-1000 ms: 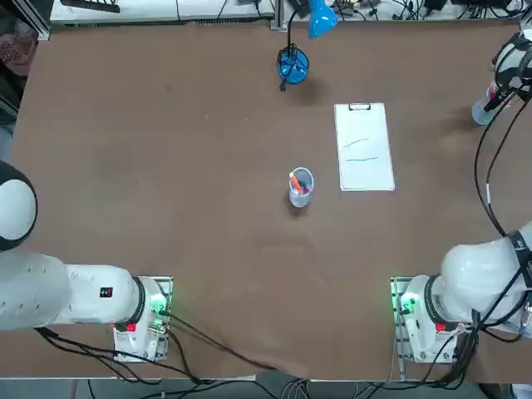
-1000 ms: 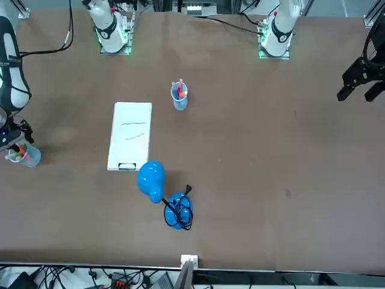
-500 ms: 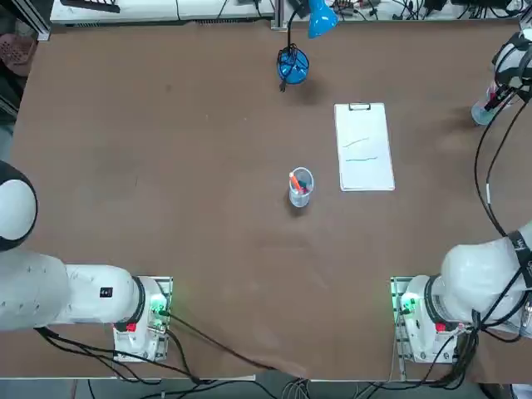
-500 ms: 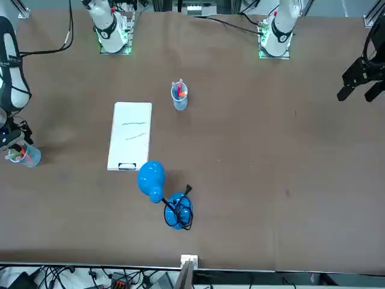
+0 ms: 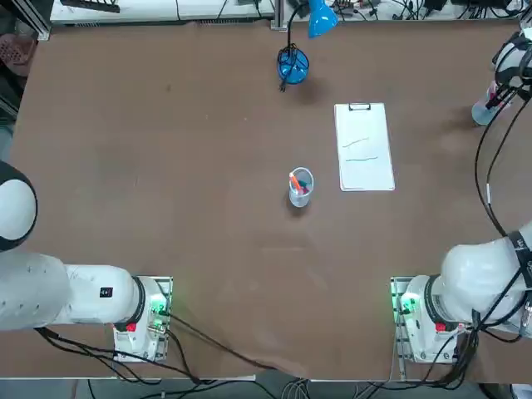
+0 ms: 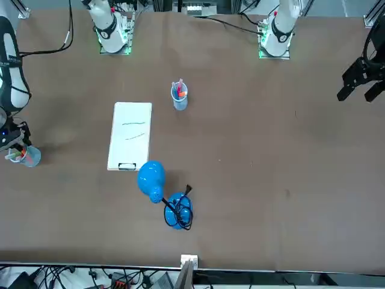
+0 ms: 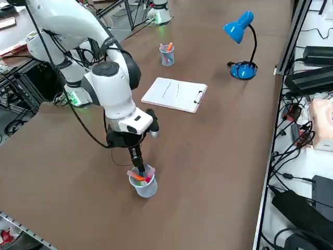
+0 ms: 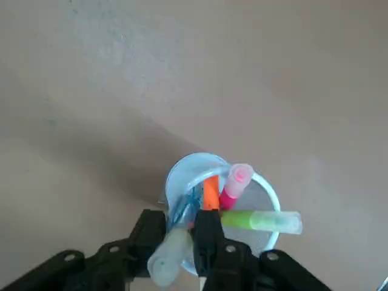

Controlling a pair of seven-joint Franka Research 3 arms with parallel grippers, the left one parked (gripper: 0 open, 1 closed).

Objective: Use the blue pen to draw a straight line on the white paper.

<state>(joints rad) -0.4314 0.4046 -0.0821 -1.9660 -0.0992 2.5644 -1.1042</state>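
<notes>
Table, top view: brown table (image 5: 166, 166) under cluttered benches; the paper (image 5: 364, 150) lies clipped on its board, two faint lines on it.
Cup, top view: a clear cup (image 5: 484, 110) stands well apart from the paper, on the robot's right of it, at the table's edge; the gripper (image 5: 497, 98) hangs over it.
Others, top view: a second cup (image 5: 300, 186) with pens is just left of the paper; a blue lamp (image 5: 293, 65) is beyond the paper, to its left.
Front view: the gripper (image 6: 17, 147) dips at the cup (image 6: 27, 156), far from the paper (image 6: 129, 133).
Side view: the gripper (image 7: 138, 165) points straight down into the cup (image 7: 143, 185), nearer the camera than the paper (image 7: 174, 94); a bit of blue pen (image 7: 140, 171) shows at its tips.
Wrist view: both fingers (image 8: 207, 233) sit pressed against a pale stick, the pen (image 8: 171, 248), whose blue lower part runs down into the cup (image 8: 267, 194).
Cup's contents, wrist view: orange, pink and green pens lean beside the pen.
</notes>
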